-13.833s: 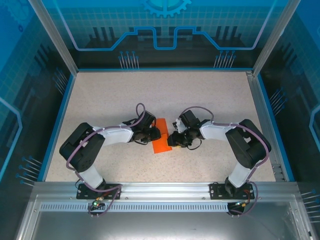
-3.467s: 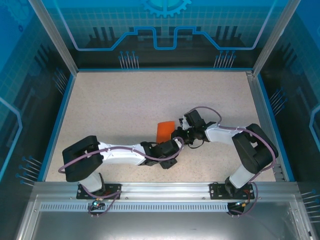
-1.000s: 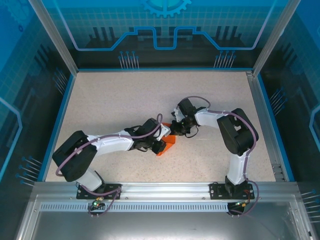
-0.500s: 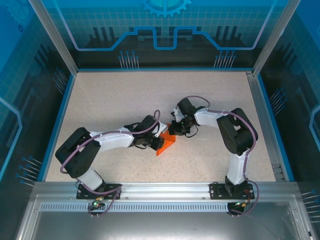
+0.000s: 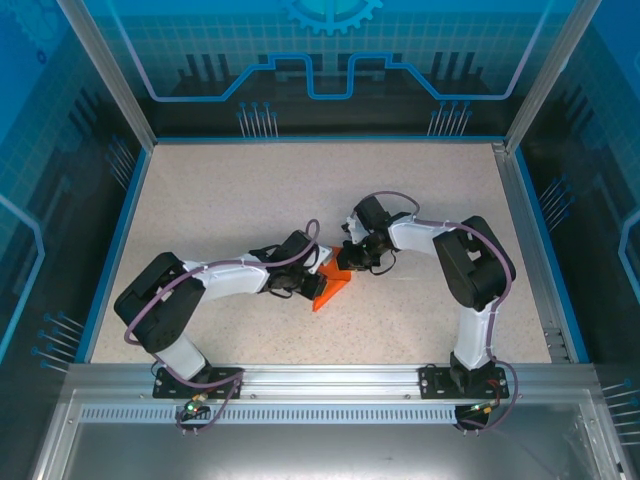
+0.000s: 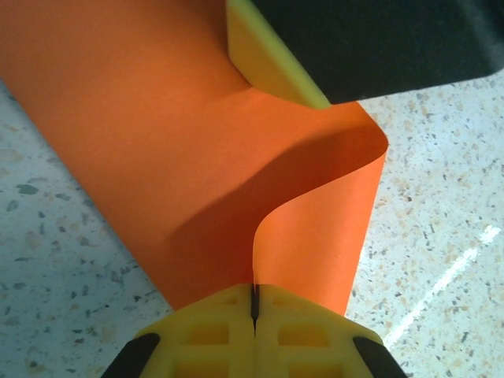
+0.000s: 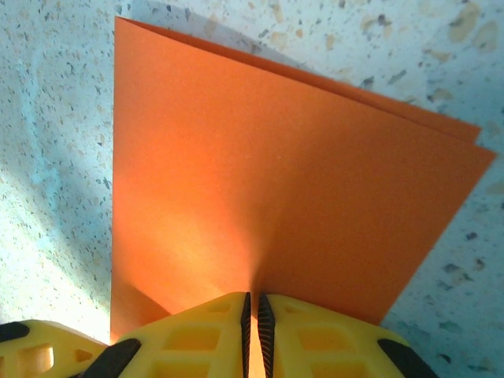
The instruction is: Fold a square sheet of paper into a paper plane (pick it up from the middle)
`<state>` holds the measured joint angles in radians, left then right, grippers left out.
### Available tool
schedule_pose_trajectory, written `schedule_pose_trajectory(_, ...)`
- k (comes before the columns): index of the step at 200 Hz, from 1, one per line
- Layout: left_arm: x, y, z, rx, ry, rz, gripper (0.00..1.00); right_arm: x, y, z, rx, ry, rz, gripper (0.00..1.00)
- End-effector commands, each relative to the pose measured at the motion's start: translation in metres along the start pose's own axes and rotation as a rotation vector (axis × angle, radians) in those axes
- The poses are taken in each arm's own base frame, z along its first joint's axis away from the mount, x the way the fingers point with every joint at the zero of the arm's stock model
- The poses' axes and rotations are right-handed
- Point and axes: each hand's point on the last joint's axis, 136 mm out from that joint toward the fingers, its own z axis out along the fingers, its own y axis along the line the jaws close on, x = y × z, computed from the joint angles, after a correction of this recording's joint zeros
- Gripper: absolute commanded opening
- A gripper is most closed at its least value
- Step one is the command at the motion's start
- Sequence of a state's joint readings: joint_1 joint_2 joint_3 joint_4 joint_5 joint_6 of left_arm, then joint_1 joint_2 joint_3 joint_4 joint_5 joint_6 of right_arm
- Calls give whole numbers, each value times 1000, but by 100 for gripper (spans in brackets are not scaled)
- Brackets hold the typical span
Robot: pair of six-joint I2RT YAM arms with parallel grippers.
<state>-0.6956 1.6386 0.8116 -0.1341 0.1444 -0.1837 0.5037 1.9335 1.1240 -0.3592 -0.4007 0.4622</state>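
Note:
The square sheet of paper [image 5: 329, 291] is a bright orange folded piece in the middle of the table, between both grippers. My left gripper [image 5: 315, 283] comes from the left and is shut on one edge of it. In the left wrist view that edge curls up from the rest of the paper [image 6: 150, 134] into my left gripper [image 6: 254, 305]. A yellow finger of the other gripper [image 6: 268, 55] presses the far side. My right gripper [image 5: 348, 267] is partly open around the opposite edge. The right wrist view has the paper [image 7: 260, 165] lying in two layers beyond my right gripper [image 7: 252, 305].
The speckled tabletop [image 5: 250, 190] has a blue rim [image 5: 120, 240] along its sides and a grey metal rail [image 5: 320, 375] at the front. Blue enclosure walls stand close around it. Both forearms nearly meet over the table's centre.
Over the last second my left gripper has shifted slightly left, and the paper's near part has kept its pointed, tilted shape. The right gripper has stayed put.

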Motion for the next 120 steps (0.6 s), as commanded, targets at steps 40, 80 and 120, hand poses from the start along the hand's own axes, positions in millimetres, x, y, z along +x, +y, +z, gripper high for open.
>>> schedule_pose_trajectory(40, 8, 14, 3, -50, 20, -43, 0, 16, -23, 15, 96, 66, 33, 16)
schedule_pose_trajectory(80, 12, 18, 3, -69, 29, -53, 0, 15, -23, 14, 95, 64, 34, 16)
schedule_pose_trajectory(120, 14, 20, 4, -79, 38, -59, 0, 14, -22, 14, 96, 62, 35, 16)
